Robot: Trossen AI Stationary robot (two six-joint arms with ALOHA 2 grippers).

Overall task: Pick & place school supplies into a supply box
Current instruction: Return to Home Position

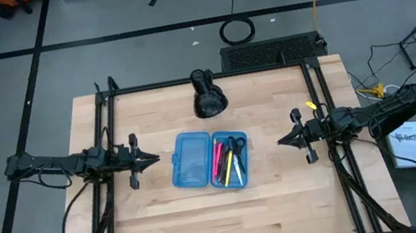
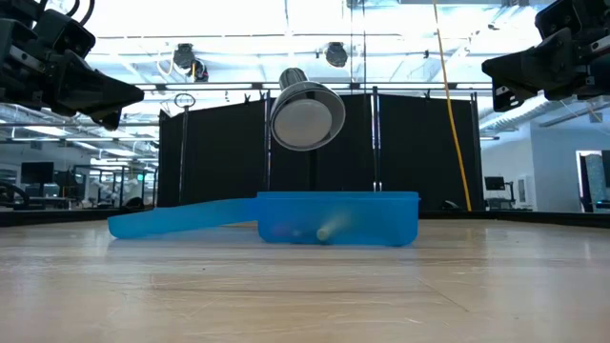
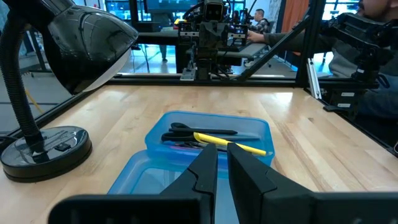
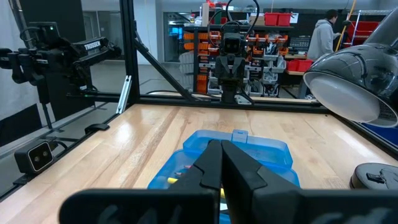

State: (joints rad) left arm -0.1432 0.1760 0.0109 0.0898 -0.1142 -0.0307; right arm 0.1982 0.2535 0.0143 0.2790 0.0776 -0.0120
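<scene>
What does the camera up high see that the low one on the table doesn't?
Only the high view looks down inside the supply box, so you see the pens and scissors in its right half. Only the low view shows the pale round face of the lamp and the room behind. Both show the open blue box, the lamp, and the left gripper and right gripper off to each side.

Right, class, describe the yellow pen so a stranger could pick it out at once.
On the wooden table, find the open blue supply box near the black lamp. In its half nearer the right gripper lies the yellow pen, the only yellow thing among pink and black ones.
</scene>
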